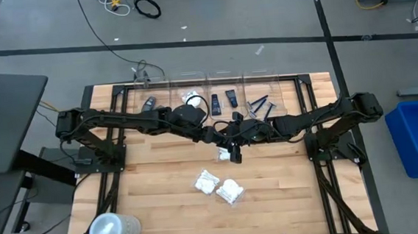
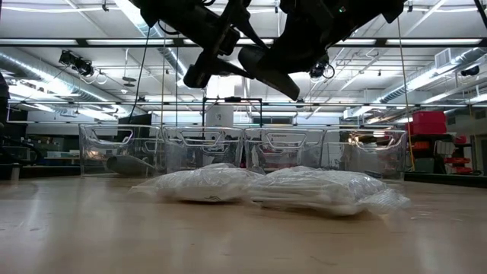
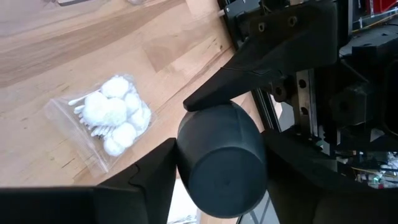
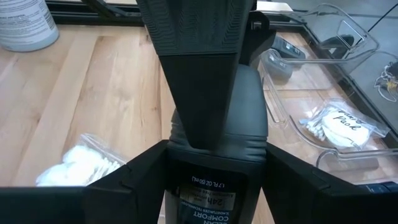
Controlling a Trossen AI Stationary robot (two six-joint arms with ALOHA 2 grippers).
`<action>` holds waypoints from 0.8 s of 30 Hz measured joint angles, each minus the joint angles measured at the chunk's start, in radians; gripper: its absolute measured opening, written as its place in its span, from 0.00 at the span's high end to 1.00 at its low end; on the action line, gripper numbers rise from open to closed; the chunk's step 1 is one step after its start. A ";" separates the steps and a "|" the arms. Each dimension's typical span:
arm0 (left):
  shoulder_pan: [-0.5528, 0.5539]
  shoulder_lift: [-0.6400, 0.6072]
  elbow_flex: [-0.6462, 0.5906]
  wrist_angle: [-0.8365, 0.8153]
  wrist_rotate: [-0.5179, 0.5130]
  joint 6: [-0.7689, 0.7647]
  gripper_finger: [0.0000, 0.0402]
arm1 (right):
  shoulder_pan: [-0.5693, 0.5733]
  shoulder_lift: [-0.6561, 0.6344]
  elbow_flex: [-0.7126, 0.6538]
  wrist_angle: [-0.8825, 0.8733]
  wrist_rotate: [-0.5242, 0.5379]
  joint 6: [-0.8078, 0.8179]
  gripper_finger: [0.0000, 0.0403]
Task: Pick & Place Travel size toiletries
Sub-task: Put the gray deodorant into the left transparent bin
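Over the table's middle, both grippers meet on one dark grey oval case (image 1: 235,153), lifted well above the wood in the low view (image 2: 266,68). My left gripper (image 3: 221,186) comes from the table's left, and my right gripper (image 4: 214,186) from its right. Each is shut on the case. Two white crinkly packets (image 1: 207,181) (image 1: 230,192) lie flat on the table nearer the near edge, below the grippers. Another dark case (image 1: 147,103), a white packet (image 1: 191,98), black tubes (image 1: 215,104) and blue razors (image 1: 260,104) lie in the bins. My left gripper pinches the dark case near its rounded end (image 3: 186,155), one finger on each side of it. The case is lifted clear of the table. The right arm's finger (image 3: 249,68) lies on a third side of the same case. My right gripper pinches the case's labelled end (image 4: 214,180) between its two fingers, which stand on its two narrow sides. The left arm's finger (image 4: 196,62) lies along the broad face farther up. The case hangs clear above the table.
A row of clear plastic bins (image 1: 214,83) stands along the far edge, seen behind the packets in the low view (image 2: 243,148). A large translucent round container (image 1: 114,230) sits at the near left corner. Bare wood lies to the left and right of the packets.
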 joint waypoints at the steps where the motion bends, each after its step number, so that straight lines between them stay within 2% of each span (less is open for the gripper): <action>1: 0.000 0.000 0.000 0.000 0.000 0.000 0.47 | 0.000 0.000 0.000 0.000 0.000 0.000 0.43; 6: 0.000 0.000 0.000 0.002 -0.003 0.000 0.46 | 0.000 0.000 0.000 0.000 0.000 0.000 0.40; 14: 0.000 0.000 0.000 0.002 -0.004 0.007 0.47 | 0.000 0.000 0.000 0.000 0.001 0.000 0.44; 24: 0.000 -0.002 0.000 0.010 -0.009 0.006 0.47 | 0.000 0.000 0.000 0.003 -0.002 -0.003 0.36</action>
